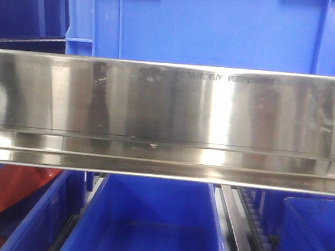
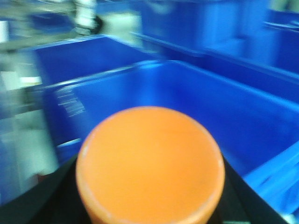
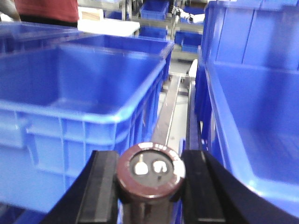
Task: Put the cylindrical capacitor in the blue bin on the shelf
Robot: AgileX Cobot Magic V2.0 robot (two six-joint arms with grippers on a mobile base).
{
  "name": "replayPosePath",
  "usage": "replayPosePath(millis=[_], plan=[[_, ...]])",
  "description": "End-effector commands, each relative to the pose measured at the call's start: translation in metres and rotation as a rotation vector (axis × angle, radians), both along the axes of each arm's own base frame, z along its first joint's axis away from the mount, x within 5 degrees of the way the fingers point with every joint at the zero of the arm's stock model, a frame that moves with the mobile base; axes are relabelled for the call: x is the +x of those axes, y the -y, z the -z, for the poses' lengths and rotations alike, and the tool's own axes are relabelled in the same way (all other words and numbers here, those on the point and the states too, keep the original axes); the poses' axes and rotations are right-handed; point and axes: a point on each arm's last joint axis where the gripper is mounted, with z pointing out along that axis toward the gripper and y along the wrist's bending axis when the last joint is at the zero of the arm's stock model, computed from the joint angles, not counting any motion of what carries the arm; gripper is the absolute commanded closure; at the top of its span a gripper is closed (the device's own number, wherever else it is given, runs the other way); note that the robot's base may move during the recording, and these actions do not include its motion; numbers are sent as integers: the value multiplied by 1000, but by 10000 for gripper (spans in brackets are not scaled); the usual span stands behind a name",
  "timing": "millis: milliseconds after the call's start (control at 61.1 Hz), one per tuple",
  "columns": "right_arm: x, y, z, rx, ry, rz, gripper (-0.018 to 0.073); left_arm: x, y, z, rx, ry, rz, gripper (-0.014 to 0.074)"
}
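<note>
Two right tool fingers [image 3: 100,186] against capacitor [image 3: 150,170]

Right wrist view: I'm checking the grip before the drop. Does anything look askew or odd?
Nothing damaged or spilled. The cylindrical capacitor sits squarely in the right hand, terminal end toward the camera. It lines up with the metal rail between the blue bins, not over either bin.
</note>
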Motion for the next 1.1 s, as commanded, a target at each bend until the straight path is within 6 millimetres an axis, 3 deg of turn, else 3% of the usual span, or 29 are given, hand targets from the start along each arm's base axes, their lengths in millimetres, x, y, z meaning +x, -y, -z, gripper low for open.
replayPosePath(millis=[0,147,246,540,671,753,917,1081], plan=[[-2,1,-8,15,65,4,640,22,34,-2,0,-16,64,707],[-2,1,-8,15,65,4,640,58,74,12,28,-58,104,707],[-2,1,-8,15,65,4,640,84,94,34,61,-112,107,707],[-2,1,-8,15,65,4,640,120,121,86,136,-224,107,680],[-2,1,-8,15,65,4,640,125,125,97,153,-249,107,505],[-2,1,-8,15,65,4,640,126,126,99,158,-256,108,307],[-2,1,-8,15,65,4,640,125,125,93,150,-243,109,-3],[-2,1,-8,15,65,4,640,116,120,78,153,-242,123,18]])
